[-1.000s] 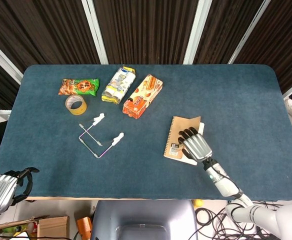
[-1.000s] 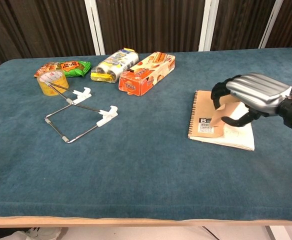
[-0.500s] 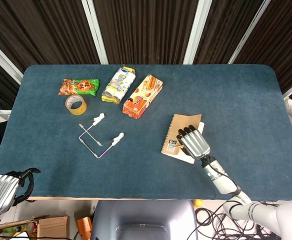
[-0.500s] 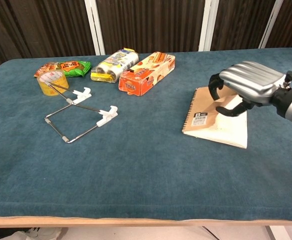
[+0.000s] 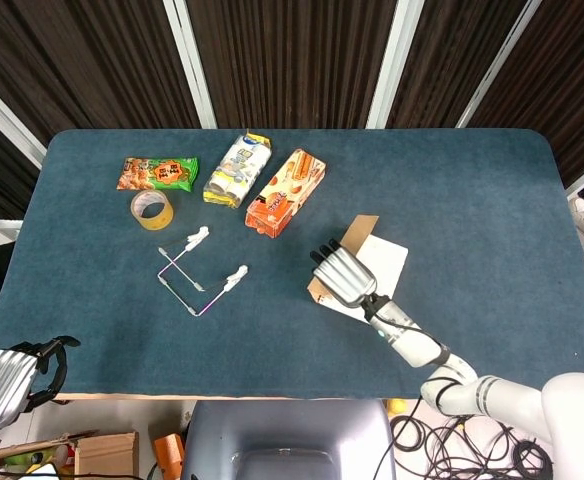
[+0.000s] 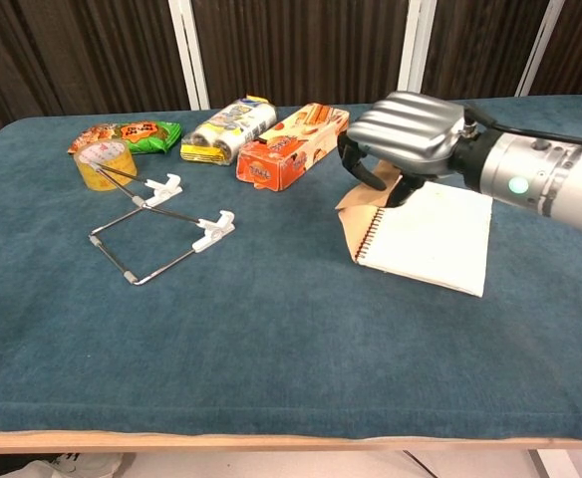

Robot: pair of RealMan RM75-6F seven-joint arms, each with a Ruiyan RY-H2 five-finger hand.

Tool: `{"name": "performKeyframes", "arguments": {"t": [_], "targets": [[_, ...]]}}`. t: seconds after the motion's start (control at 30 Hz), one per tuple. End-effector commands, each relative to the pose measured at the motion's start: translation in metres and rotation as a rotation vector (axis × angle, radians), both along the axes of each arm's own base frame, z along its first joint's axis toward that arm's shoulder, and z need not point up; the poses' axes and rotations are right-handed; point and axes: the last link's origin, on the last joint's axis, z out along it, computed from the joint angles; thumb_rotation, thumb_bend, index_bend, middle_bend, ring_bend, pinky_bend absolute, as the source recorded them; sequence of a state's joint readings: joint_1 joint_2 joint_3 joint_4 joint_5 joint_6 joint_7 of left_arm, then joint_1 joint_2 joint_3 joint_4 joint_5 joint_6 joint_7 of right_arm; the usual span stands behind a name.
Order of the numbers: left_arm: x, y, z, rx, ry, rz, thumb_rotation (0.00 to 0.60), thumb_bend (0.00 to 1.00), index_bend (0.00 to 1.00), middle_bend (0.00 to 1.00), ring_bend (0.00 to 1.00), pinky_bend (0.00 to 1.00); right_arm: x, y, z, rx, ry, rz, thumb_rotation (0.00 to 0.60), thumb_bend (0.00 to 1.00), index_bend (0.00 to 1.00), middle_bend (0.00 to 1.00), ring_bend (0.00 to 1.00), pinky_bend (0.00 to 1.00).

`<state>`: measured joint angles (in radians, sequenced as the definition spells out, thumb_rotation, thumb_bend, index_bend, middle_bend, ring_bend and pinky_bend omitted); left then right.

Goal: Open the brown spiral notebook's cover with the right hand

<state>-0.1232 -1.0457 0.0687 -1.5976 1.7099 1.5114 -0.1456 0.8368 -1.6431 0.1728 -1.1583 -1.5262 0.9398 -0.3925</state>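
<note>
The brown spiral notebook lies on the blue table right of centre, spiral edge to the left. Its brown cover (image 5: pixel 358 232) (image 6: pixel 355 225) stands lifted off the pages, tilted up and over toward the left, and the white first page (image 5: pixel 383 262) (image 6: pixel 431 237) is bare. My right hand (image 5: pixel 342 275) (image 6: pixel 406 129) is over the spiral side, its fingers curled around the raised cover and gripping it. My left hand (image 5: pixel 2 385) hovers above the table's front left corner, thumb spread, holding nothing.
Along the back left lie a green-orange snack packet (image 5: pixel 157 174) (image 6: pixel 127 134), a tape roll (image 5: pixel 152 209) (image 6: pixel 105 164), a white-yellow packet (image 5: pixel 238 170) (image 6: pixel 226 129) and an orange box (image 5: pixel 285 192) (image 6: pixel 291 146). A wire frame with white clips (image 5: pixel 197 272) (image 6: pixel 161 229) lies left of the notebook.
My right hand has swung left across the notebook, carrying the cover up from nearly flat to standing; the white page now shows. The notebook slid slightly left. The left hand stayed put.
</note>
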Motion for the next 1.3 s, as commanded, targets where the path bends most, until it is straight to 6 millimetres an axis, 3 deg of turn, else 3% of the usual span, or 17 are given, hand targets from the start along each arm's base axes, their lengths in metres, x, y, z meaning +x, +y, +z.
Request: {"name": "performKeyframes", "arguments": {"t": [0.03, 0.27, 0.4, 0.5, 0.63, 0.73, 0.83, 1.3], "targets": [[0.000, 0.000, -0.001, -0.005, 0.003, -0.002, 0.600, 0.56, 0.38, 0.58, 0.63, 0.62, 0.010, -0.015, -0.009, -0.017, 0.009, -0.008, 0.600, 0.33, 0.78, 0.39, 0.34, 0.35], [0.001, 0.000, -0.001, -0.012, 0.003, -0.005, 0.600, 0.56, 0.38, 0.58, 0.63, 0.63, 0.018, -0.035, -0.028, -0.033, -0.030, -0.035, 0.600, 0.33, 0.75, 0.39, 0.34, 0.35], [0.000, 0.001, 0.000, -0.006, -0.004, -0.001, 0.600, 0.56, 0.38, 0.58, 0.63, 0.62, 0.015, -0.042, -0.040, -0.034, -0.045, -0.063, 0.600, 0.33, 0.63, 0.39, 0.34, 0.35], [-0.001, 0.001, 0.001, -0.006, -0.006, 0.000, 0.600, 0.56, 0.38, 0.58, 0.63, 0.62, 0.012, -0.045, -0.048, -0.014, -0.071, -0.098, 0.600, 0.33, 0.47, 0.34, 0.26, 0.32], [0.000, 0.001, 0.000, -0.013, -0.003, -0.003, 0.600, 0.56, 0.38, 0.58, 0.63, 0.62, 0.011, -0.048, -0.055, 0.021, -0.114, -0.136, 0.600, 0.29, 0.13, 0.10, 0.05, 0.15], [0.000, 0.001, -0.001, -0.017, -0.001, -0.007, 0.600, 0.56, 0.38, 0.58, 0.63, 0.62, 0.010, -0.049, -0.056, 0.028, -0.140, -0.137, 0.600, 0.25, 0.01, 0.00, 0.00, 0.04], [0.000, 0.000, -0.002, -0.019, 0.002, -0.007, 0.600, 0.56, 0.38, 0.58, 0.63, 0.62, 0.008, -0.049, -0.054, 0.026, -0.167, -0.131, 0.600, 0.22, 0.00, 0.00, 0.00, 0.00], [0.003, 0.000, -0.005, -0.035, 0.015, -0.012, 0.600, 0.56, 0.38, 0.58, 0.63, 0.62, 0.009, -0.058, -0.032, -0.070, -0.267, -0.097, 0.600, 0.16, 0.00, 0.00, 0.00, 0.00]]}}
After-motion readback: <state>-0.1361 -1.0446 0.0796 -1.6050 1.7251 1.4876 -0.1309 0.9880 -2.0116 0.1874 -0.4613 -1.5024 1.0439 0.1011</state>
